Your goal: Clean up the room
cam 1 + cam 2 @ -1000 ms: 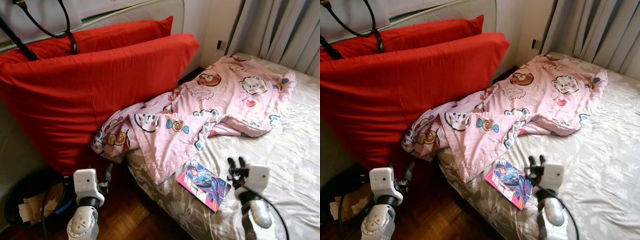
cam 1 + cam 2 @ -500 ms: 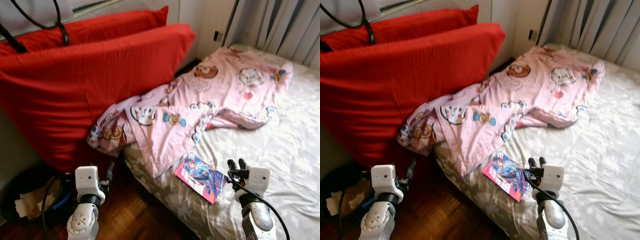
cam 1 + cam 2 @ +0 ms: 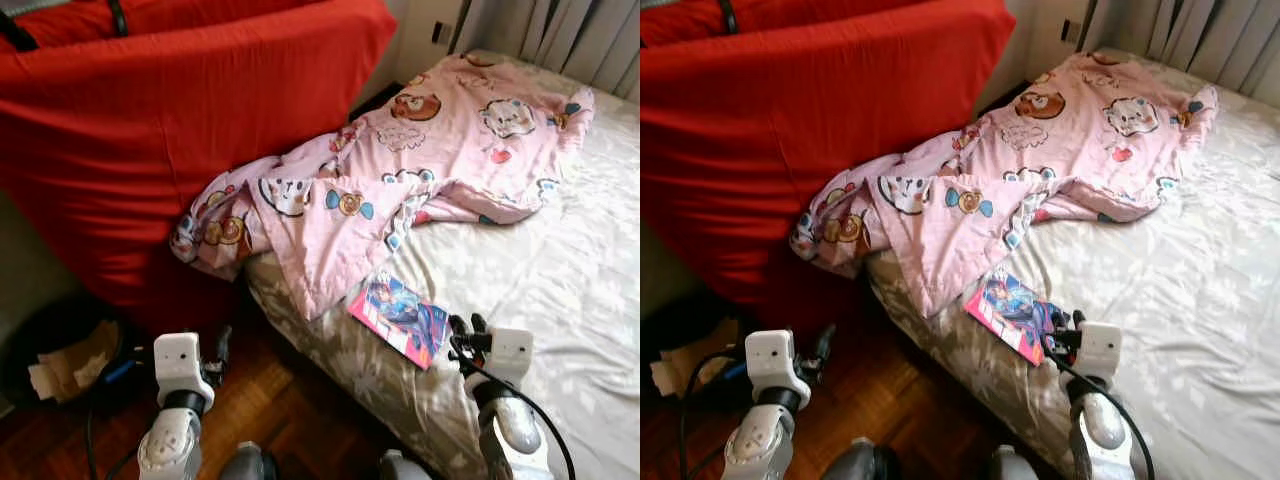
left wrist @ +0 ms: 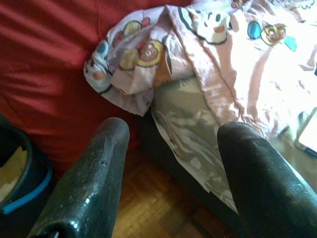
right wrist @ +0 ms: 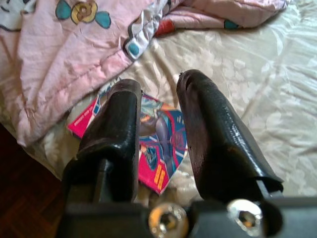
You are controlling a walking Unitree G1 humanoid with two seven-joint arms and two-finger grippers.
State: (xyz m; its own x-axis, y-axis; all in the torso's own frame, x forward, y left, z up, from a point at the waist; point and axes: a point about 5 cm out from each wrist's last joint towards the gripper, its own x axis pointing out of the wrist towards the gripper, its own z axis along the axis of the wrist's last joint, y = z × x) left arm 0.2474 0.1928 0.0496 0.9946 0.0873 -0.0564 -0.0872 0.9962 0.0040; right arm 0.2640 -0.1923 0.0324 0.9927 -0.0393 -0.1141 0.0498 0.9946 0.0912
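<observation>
A pink and blue comic book (image 3: 400, 318) lies flat on the grey floral bed sheet (image 3: 560, 280), near the bed's edge. My right gripper (image 3: 465, 328) hovers just right of it, over the sheet. In the right wrist view it (image 5: 158, 87) is open, with the comic book (image 5: 158, 144) showing between its fingers and nothing gripped. A rumpled pink cartoon-print blanket (image 3: 400, 180) spreads across the bed and hangs over its corner. My left gripper (image 4: 176, 129) is open, held high over the wooden floor (image 3: 270, 400) beside the bed.
Two big red pillows (image 3: 180, 120) stand on the left against the wall. A dark bin (image 3: 60, 355) with paper scraps sits on the floor below them. Grey curtains (image 3: 560, 35) hang behind the bed. Black bag straps cross the pillows' top.
The camera has tipped down and moved in, so everything shifted in the picture. My right gripper now sits closer to the comic book's right edge. Both grippers stay open.
</observation>
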